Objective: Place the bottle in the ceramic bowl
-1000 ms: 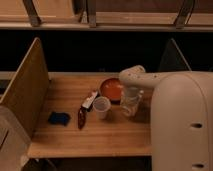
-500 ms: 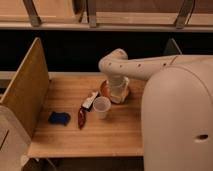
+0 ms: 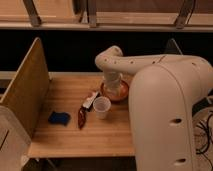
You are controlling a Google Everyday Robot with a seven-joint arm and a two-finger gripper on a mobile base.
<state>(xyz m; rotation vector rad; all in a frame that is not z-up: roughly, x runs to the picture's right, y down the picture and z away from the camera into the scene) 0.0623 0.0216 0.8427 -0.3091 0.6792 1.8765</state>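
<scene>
Nearest the camera, the robot's bulky white body fills the right foreground, partly covering one wooden table [image 3: 70,135]. On the table's left part lies one blue object [image 3: 59,118]; just right of it, one dark red-brown elongated object [image 3: 81,117] lies lengthwise. Beside that stands one translucent white cup [image 3: 102,107], upright. A small white-and-dark item [image 3: 91,99] rests just behind the cup. Farther back sits one ceramic bowl [image 3: 121,95], orange-red. The arm curves down over the bowl, with the gripper [image 3: 113,88] positioned directly above or within it. One bottle [image 3: 113,89] appears there, pale and upright, over the bowl; whether the claw grips it cannot be told. One wooden side panel [image 3: 27,85] flanks the left.
</scene>
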